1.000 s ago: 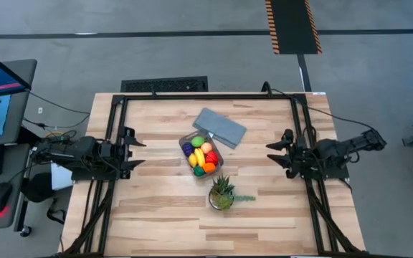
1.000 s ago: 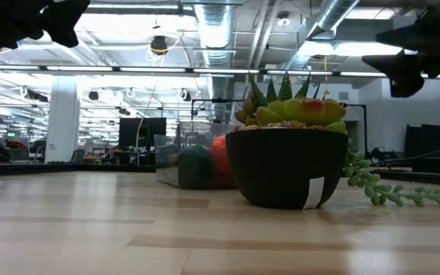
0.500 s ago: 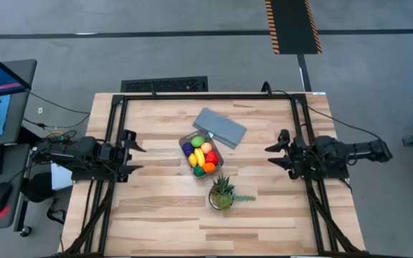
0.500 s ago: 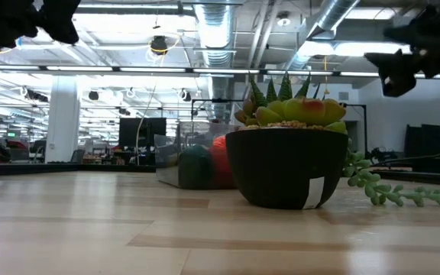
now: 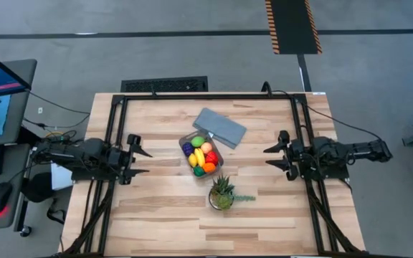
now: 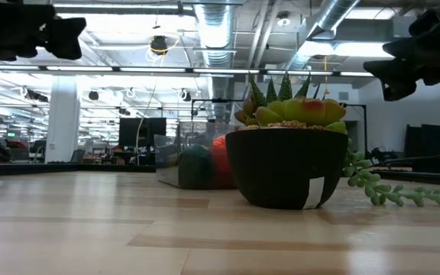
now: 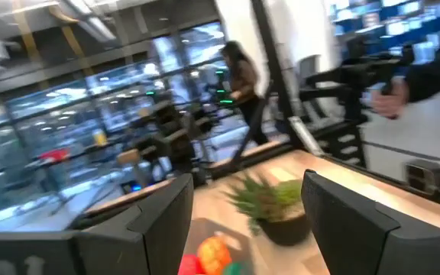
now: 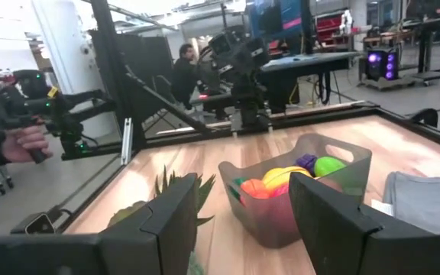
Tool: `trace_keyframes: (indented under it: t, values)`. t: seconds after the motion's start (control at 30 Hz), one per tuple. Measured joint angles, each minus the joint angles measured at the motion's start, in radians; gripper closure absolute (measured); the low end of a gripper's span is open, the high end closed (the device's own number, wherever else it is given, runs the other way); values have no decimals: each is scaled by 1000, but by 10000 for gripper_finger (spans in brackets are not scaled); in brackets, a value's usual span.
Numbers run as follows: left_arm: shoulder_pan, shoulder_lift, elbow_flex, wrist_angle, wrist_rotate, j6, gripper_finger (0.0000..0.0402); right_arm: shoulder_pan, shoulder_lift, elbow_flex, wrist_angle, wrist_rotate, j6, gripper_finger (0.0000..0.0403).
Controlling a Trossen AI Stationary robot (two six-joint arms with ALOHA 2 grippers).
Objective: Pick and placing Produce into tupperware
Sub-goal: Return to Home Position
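Produce (image 5: 200, 156) inside tupperware (image 5: 183, 140), centre of table (image 5: 156, 208); left gripper (image 5: 143, 162) and right gripper (image 5: 267, 157) both wide, well clear at opposite edges.

Light: long white ceiling lamps (image 6: 128, 70) are shining brightly, high above the left gripper (image 5: 143, 162) and the right gripper (image 5: 267, 156).
Sheen: the pale wooden tabletop (image 6: 90, 221) is gleaming softly beneath them.
Shadows: only faint, soft ones are falling under both.

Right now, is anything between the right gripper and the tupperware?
Nothing visible. Only bare table lies between the open right gripper and the tupperware. The folded grey cloth and the potted plant sit on opposite sides of that line, neither across it.
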Motion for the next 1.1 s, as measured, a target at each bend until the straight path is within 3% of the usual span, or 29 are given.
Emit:
trace_keyframes:
  t: [0.13, 0.53, 0.87, 1.1]
  values:
    - [0, 0, 0, -27, 88, 30, 168, 0, 0, 0, 0, 0, 4, 172]
    - [0, 0, 0, -107, 127, 142, 168, 0, 0, 0, 0, 0, 66, 172]
    - [0, 0, 0, -108, 123, 167, 168, 0, 0, 0, 0, 3, 49, 172]
    - [0, 0, 0, -114, 84, 93, 168, 0, 0, 0, 0, 2, -1, 172]
